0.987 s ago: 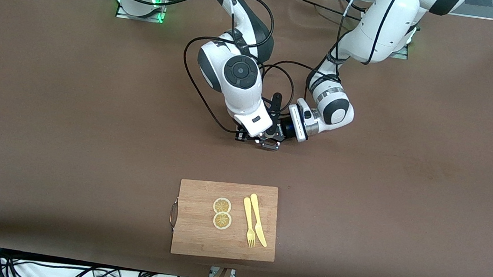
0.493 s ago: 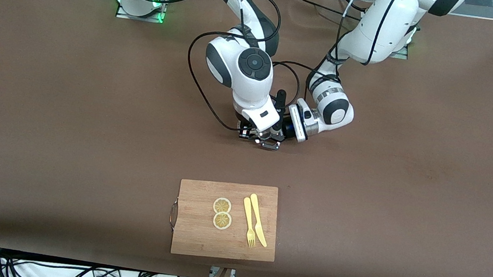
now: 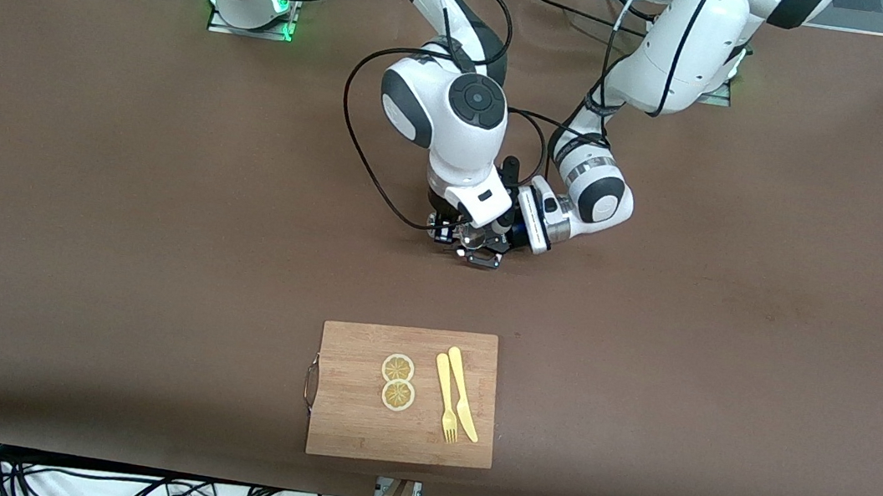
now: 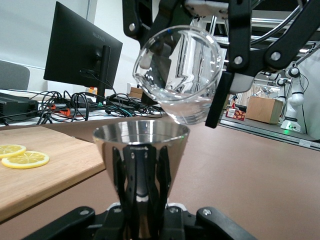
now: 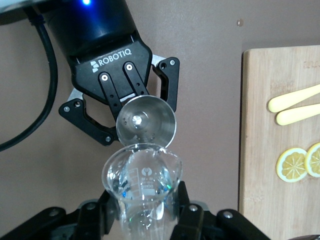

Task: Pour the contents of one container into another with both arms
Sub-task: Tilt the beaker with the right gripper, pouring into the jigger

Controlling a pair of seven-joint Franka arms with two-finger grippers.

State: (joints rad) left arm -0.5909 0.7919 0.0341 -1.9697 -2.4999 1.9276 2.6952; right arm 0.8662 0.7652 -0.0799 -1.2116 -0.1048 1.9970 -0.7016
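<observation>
Jaws shut on both sides, each holding a vessel. Left gripper (image 5: 132,107) clamped on the stem of a steel cup (image 4: 140,145), upright, mouth up, conical, polished and mirror-bright. Right gripper (image 4: 227,75) clamped around a glass beaker (image 4: 179,72), clear, round-mouthed, with a small spout and printed scale marks, tilted steeply so the spout hangs just above the cup's rim. In the right wrist view, beaker (image 5: 142,182) lip directly over the cup (image 5: 146,122), the two close but whether touching cannot be told. In the front view, both grippers meet over the middle of the table, right gripper (image 3: 469,245) right beside left gripper (image 3: 506,235), vessels mostly hidden under the wrists.

Both arms white, jointed, with dark round caps and black looping cables: right arm (image 3: 449,114) and left arm (image 3: 608,193).

Table (image 3: 119,200) covered in a matte brown sheet, flat and plain. Close to the table's camera-side edge, a rectangular bamboo board (image 3: 353,422) with a metal handle on the short side toward the right arm's end. On the board: two lemon slices (image 3: 397,382), round, pale-rimmed, touching each other; one yellow fork (image 3: 446,396) and one yellow knife (image 3: 463,392), smooth plastic-looking, lying side by side, nearly touching.

Count: two arms, two grippers, one cup, one beaker, one board, two slices, one fork, one knife.
</observation>
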